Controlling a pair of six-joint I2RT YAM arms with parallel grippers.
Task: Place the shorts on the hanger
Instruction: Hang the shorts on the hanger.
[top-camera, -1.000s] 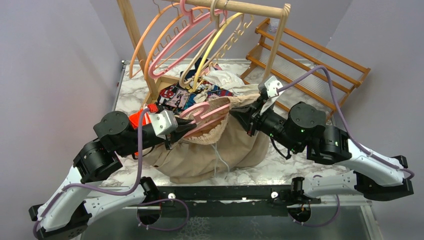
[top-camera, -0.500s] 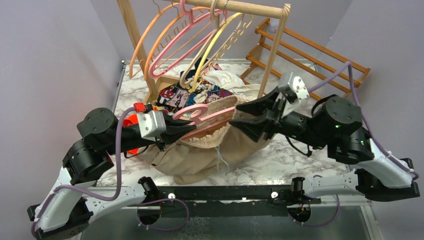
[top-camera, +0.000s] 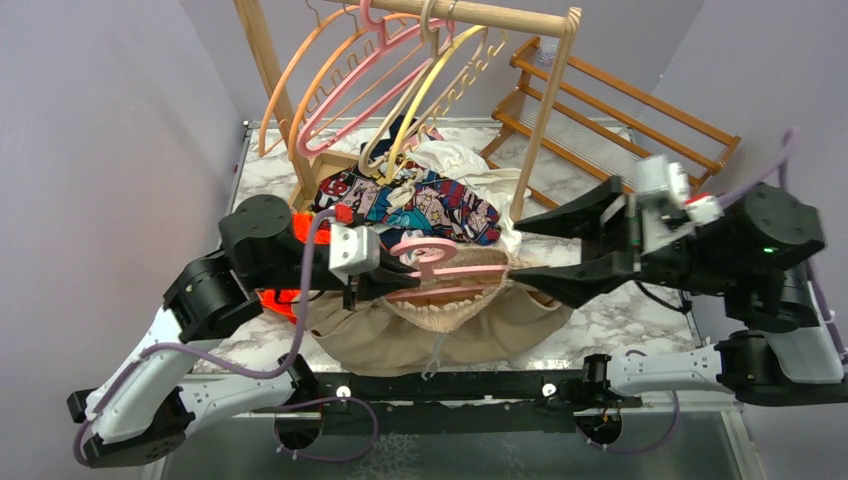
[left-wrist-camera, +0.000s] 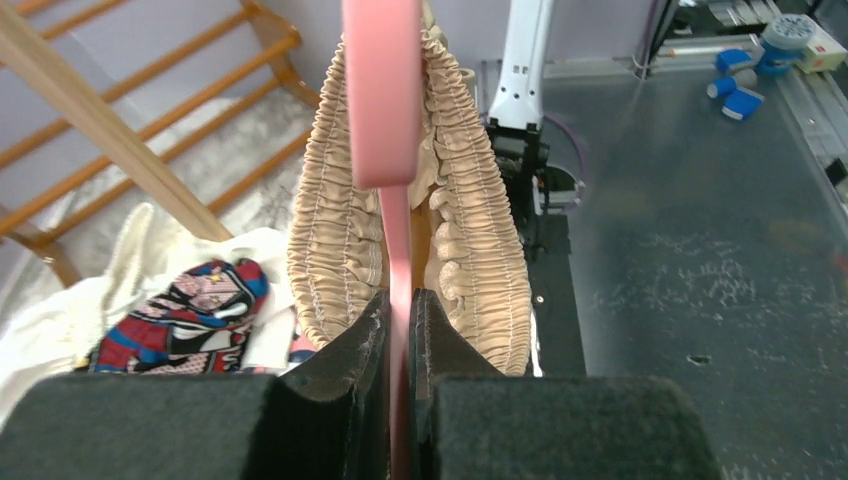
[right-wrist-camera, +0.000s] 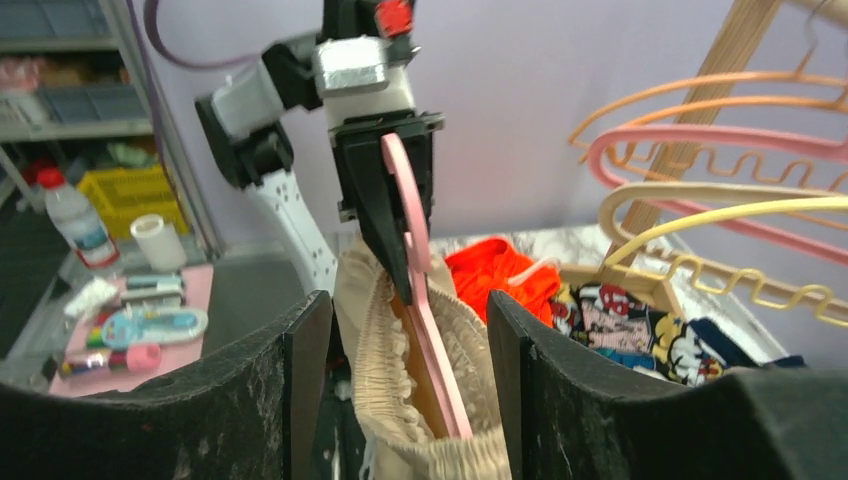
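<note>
The pink hanger (top-camera: 445, 268) is held level over the table's front, its hook towards the rack. My left gripper (top-camera: 385, 280) is shut on the hanger's left arm; in the left wrist view its jaws (left-wrist-camera: 400, 300) pinch the pink bar (left-wrist-camera: 385, 100). The beige shorts (top-camera: 450, 325) hang from it, the gathered waistband (left-wrist-camera: 470, 220) running along both sides of the bar. My right gripper (top-camera: 525, 255) stands open just right of the waistband, touching nothing. In the right wrist view, the gripper (right-wrist-camera: 405, 310) frames the hanger (right-wrist-camera: 430, 340) inside the waistband (right-wrist-camera: 385, 360).
A wooden rail (top-camera: 500, 15) at the back carries orange, pink and yellow hangers (top-camera: 400, 70). Comic-print cloth (top-camera: 430, 205) and white cloth lie behind the shorts. An orange garment (top-camera: 280, 300) lies under the left arm. A slatted wooden rack (top-camera: 620, 110) leans at the back right.
My right gripper has opened, let go of the waistband and pulled back to the right. The left arm has shifted the hanger and shorts towards the table's front.
</note>
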